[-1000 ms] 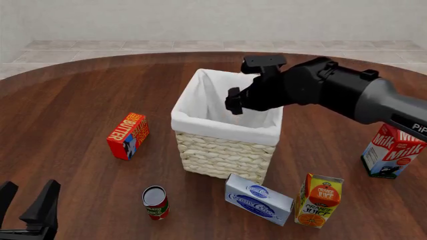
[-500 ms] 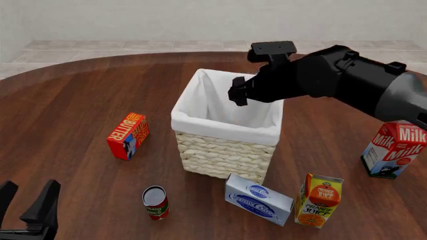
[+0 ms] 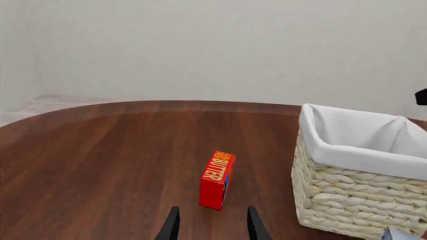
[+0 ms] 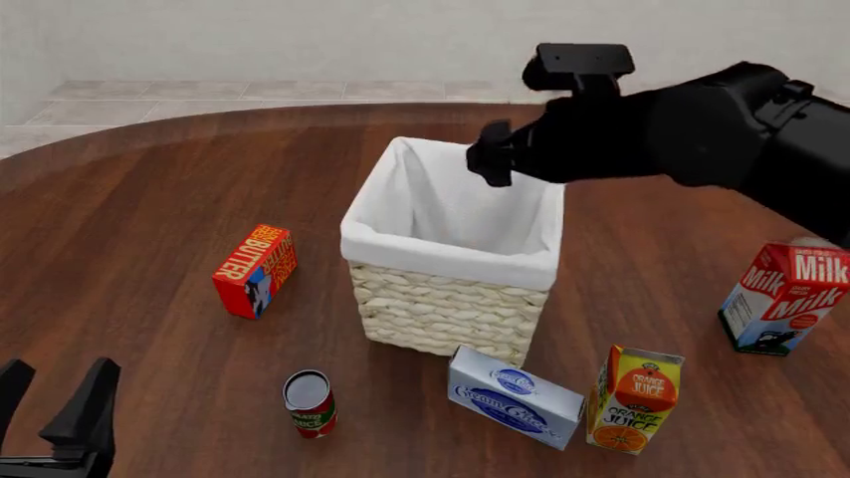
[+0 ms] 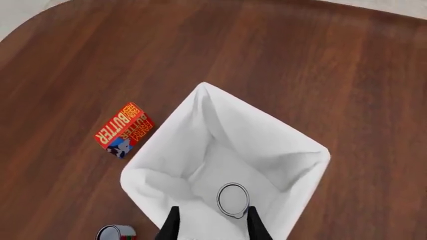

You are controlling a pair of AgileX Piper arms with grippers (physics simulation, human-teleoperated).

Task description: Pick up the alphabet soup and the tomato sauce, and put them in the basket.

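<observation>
The basket (image 4: 445, 304), pale wicker with a white lining, stands mid-table. Inside it, the right wrist view shows the alphabet soup (image 5: 232, 200) as a can with only its silver top visible. My right gripper (image 5: 212, 216) hangs open and empty well above that can; in the front view it (image 4: 489, 164) hovers over the basket's far right rim. The tomato sauce (image 4: 309, 403), a small red can, stands on the table in front of the basket, to its left, and shows again as the tomato sauce (image 5: 115, 233). My left gripper (image 4: 60, 374) sits open and empty at the near left edge.
A red butter box (image 4: 255, 269) stands left of the basket. A blue-and-white box (image 4: 516, 396) and an orange juice carton (image 4: 635, 398) sit in front of it to the right. A milk carton (image 4: 783, 299) is at the far right.
My right arm has risen and drifted right and away over the basket, its open gripper lifting clear of the rim. The left arm and the objects have not moved.
</observation>
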